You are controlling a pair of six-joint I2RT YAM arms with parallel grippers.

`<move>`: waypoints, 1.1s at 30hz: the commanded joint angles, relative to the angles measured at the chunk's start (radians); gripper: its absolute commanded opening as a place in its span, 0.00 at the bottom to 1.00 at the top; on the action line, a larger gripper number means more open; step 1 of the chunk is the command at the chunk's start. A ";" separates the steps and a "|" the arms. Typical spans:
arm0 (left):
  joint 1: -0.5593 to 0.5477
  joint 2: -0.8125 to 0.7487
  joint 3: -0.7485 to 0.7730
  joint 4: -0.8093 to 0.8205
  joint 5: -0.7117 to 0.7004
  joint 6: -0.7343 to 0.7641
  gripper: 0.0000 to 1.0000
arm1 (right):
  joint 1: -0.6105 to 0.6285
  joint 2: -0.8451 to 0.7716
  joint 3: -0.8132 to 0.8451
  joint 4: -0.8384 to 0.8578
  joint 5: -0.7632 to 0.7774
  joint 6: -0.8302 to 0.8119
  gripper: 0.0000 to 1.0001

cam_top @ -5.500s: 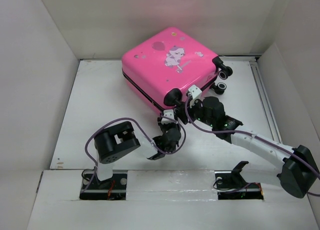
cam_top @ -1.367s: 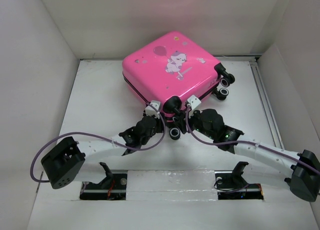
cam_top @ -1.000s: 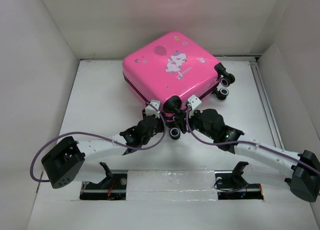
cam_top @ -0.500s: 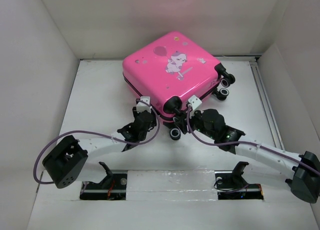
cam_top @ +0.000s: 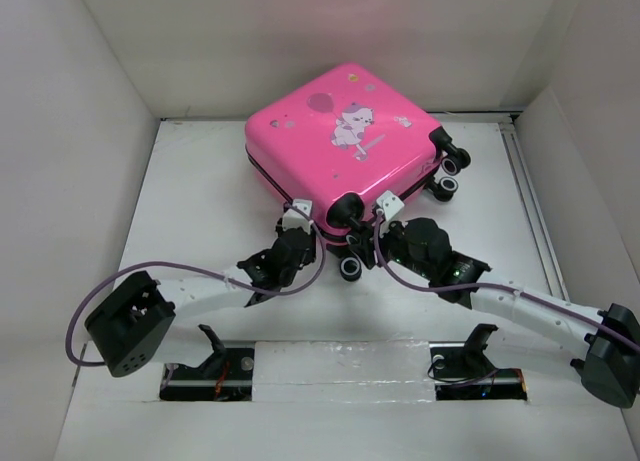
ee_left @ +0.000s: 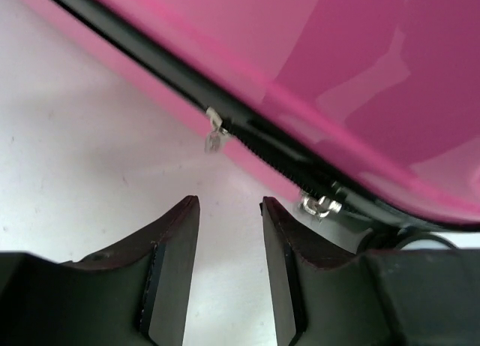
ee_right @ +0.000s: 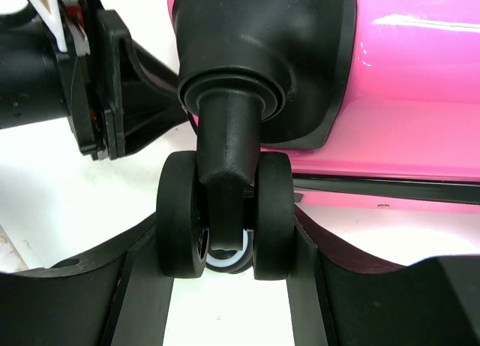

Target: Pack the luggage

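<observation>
The luggage (cam_top: pixel 340 131), a hot-pink hard-shell suitcase with a cartoon animal print, lies flat and closed at the back of the table. My left gripper (cam_top: pixel 301 227) sits at its near-left edge. In the left wrist view the left gripper (ee_left: pixel 229 203) is open over bare table, just short of the black zipper line. One metal zipper pull (ee_left: pixel 214 138) hangs beyond the jaws and a second pull (ee_left: pixel 319 205) lies to the right. My right gripper (ee_right: pixel 225 248) is shut on the black twin caster wheel (ee_right: pixel 225 215) at the suitcase's near corner.
White walls box in the table on the left, back and right. Two more wheels (cam_top: pixel 450 171) stick out at the suitcase's right corner. My left arm's wrist (ee_right: pixel 67 76) sits close beside the gripped wheel. A rail (cam_top: pixel 522 181) runs along the right side.
My left gripper has shifted a little leftward along the suitcase's near edge and its jaws have narrowed. The right gripper and the luggage have shifted a little toward the front.
</observation>
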 commanded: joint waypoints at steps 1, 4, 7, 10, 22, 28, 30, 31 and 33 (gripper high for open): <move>-0.004 -0.039 0.005 -0.063 -0.012 -0.058 0.35 | 0.015 -0.031 0.013 0.062 -0.113 -0.013 0.00; -0.004 -0.123 -0.051 -0.051 0.045 -0.069 0.33 | 0.006 -0.031 0.013 0.062 -0.113 -0.013 0.00; -0.004 -0.205 -0.107 0.012 0.117 -0.038 0.35 | 0.005 -0.031 0.013 0.062 -0.113 -0.013 0.00; -0.004 -0.194 -0.082 0.012 0.178 -0.017 0.37 | -0.004 -0.031 0.013 0.062 -0.122 -0.013 0.00; -0.015 -0.087 0.001 0.071 0.153 0.028 0.37 | -0.004 -0.022 0.013 0.071 -0.132 -0.013 0.00; -0.015 -0.054 0.050 0.080 0.059 0.076 0.37 | -0.004 -0.022 0.004 0.071 -0.132 -0.013 0.00; -0.015 -0.028 0.089 0.058 0.030 0.085 0.36 | -0.004 -0.022 0.004 0.071 -0.132 -0.013 0.00; -0.015 -0.009 0.090 0.058 0.030 0.085 0.36 | -0.004 -0.022 0.004 0.071 -0.132 -0.013 0.00; -0.015 0.008 0.090 0.089 0.039 0.109 0.34 | -0.004 -0.031 -0.005 0.071 -0.132 -0.013 0.00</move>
